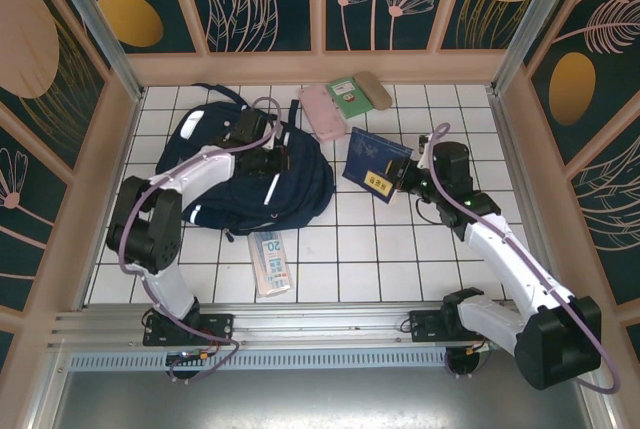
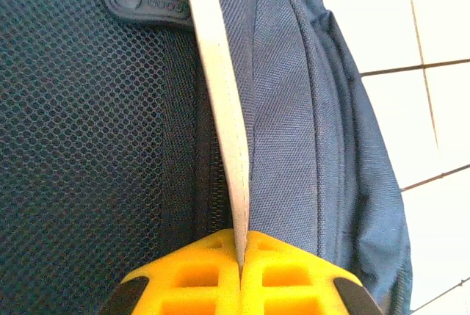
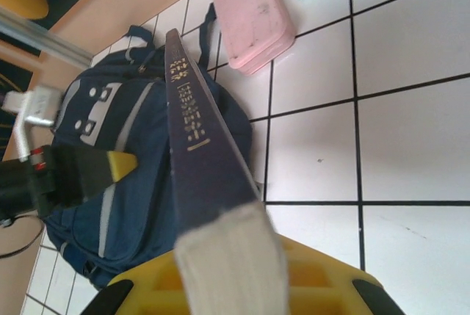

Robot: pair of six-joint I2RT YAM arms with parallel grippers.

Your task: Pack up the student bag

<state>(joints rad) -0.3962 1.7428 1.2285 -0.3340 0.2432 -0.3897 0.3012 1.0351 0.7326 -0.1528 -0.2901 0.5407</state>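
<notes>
The student bag (image 1: 245,174), dark navy, lies flat on the left part of the tiled table. My left gripper (image 1: 268,161) rests on top of it. In the left wrist view its yellow jaws (image 2: 241,256) are pressed together on the bag's white reflective stripe (image 2: 220,95), beside a zip and dark mesh. My right gripper (image 1: 402,181) is shut on a dark blue book (image 1: 375,161) with gold lettering, held just right of the bag. In the right wrist view the book (image 3: 198,139) sticks out edge-on from the jaws (image 3: 235,271) toward the bag (image 3: 132,190).
A pink case (image 1: 320,109), a green booklet (image 1: 350,97) and a beige case (image 1: 376,90) lie at the back centre. A clear packet marked 20 (image 1: 270,261) lies in front of the bag. Wooden walls close in the table on three sides.
</notes>
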